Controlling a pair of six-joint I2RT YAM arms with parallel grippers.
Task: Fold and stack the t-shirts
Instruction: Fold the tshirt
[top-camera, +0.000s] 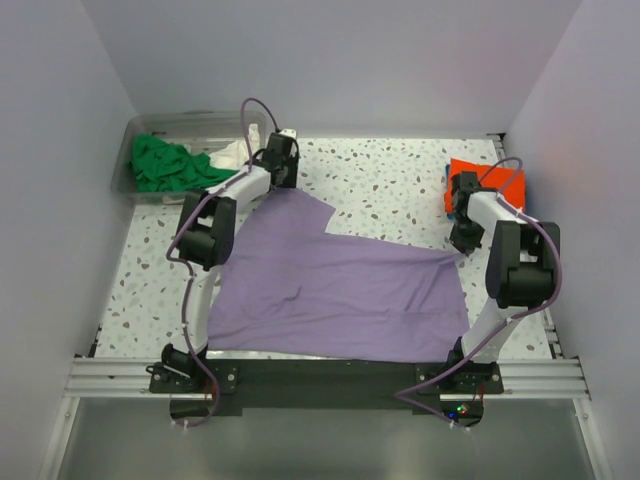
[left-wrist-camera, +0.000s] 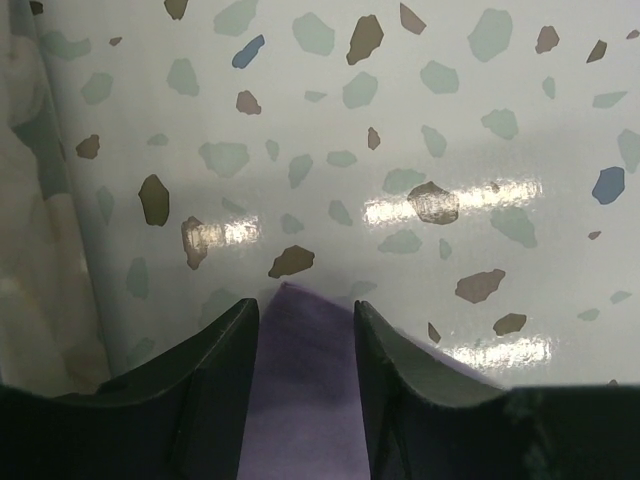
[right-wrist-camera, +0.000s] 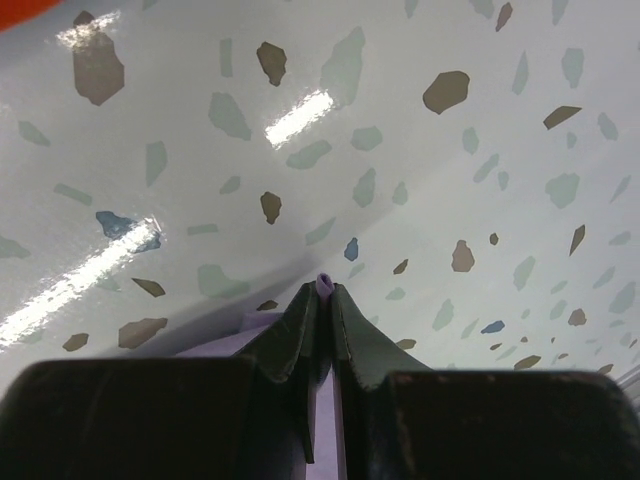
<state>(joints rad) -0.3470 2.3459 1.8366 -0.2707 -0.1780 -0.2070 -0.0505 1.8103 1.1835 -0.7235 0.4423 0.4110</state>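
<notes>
A: Where was the purple t-shirt (top-camera: 340, 285)?

B: Flat on the table (top-camera: 390, 185), approx. in the middle, between both arms. The orange t-shirt (top-camera: 490, 180) sat far right. The green t-shirt (top-camera: 165, 165) was in the tub (top-camera: 190, 120), far left.

A: And the grippers?

B: The right gripper (right-wrist-camera: 322, 290) was squeezed tight on the purple shirt's right edge. A tiny purple bit poked out past the tips. The left gripper (left-wrist-camera: 305, 312) was at the far left corner, jaws apart w/ cloth between them. It didn't look pinched yet, but that wrist view was too close to be sure.

A: What could've gone wrong?

B: The left jaws only had the tip of the corner, so it could slip out on the lift. Then one side goes up, the other stays down, & the fold comes out crooked. The right grip was v. thin too, so a hard pull could yank it free. And the left arm was near the tub, so a wide swing might bump it.
</notes>
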